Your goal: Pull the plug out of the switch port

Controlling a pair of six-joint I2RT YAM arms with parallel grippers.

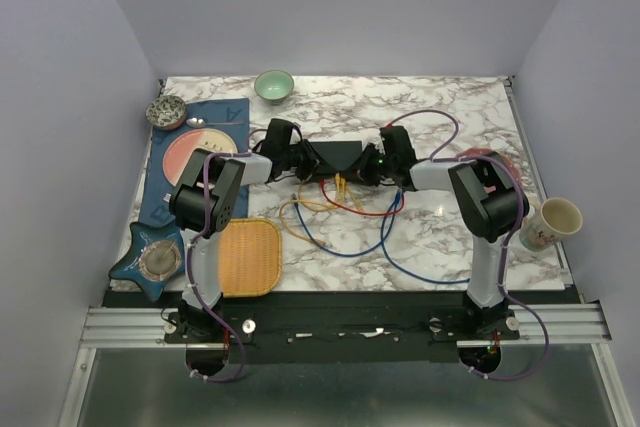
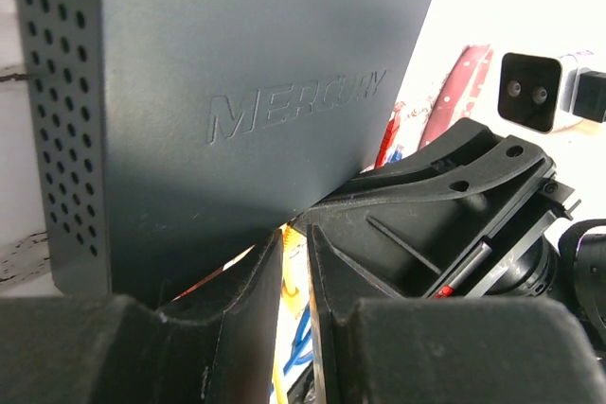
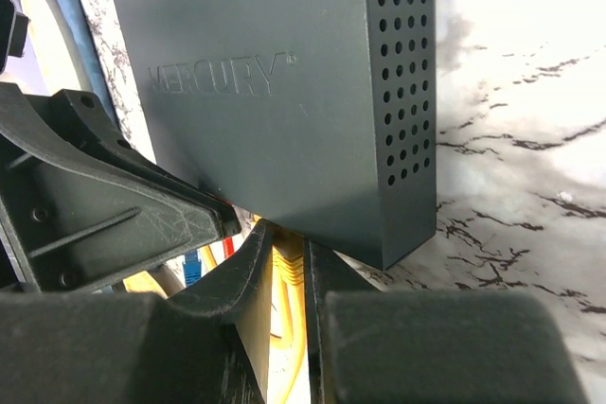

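Note:
The matte black switch box (image 1: 335, 154) lies mid-table; its top reads MERCURY in the left wrist view (image 2: 246, 92) and the right wrist view (image 3: 275, 92). Its row of ports on the near long edge is hidden by the fingers. My right gripper (image 1: 370, 169) (image 3: 289, 234) is shut on a yellow plug (image 3: 289, 267) at that edge, its ribbed boot filling the gap. My left gripper (image 1: 305, 162) (image 2: 294, 234) has its fingers almost together, against the box's near edge and beside the right gripper's finger (image 2: 445, 205). A yellow boot shows at its tips.
Red (image 1: 360, 209), blue (image 1: 340, 247) and yellow (image 1: 300, 209) cables loop in front of the box. An orange square tray (image 1: 248, 257), a blue star dish (image 1: 150, 259), a blue mat with a pink plate (image 1: 190, 152), two bowls (image 1: 274, 85) (image 1: 166, 111) and a cup (image 1: 550, 222) stand around.

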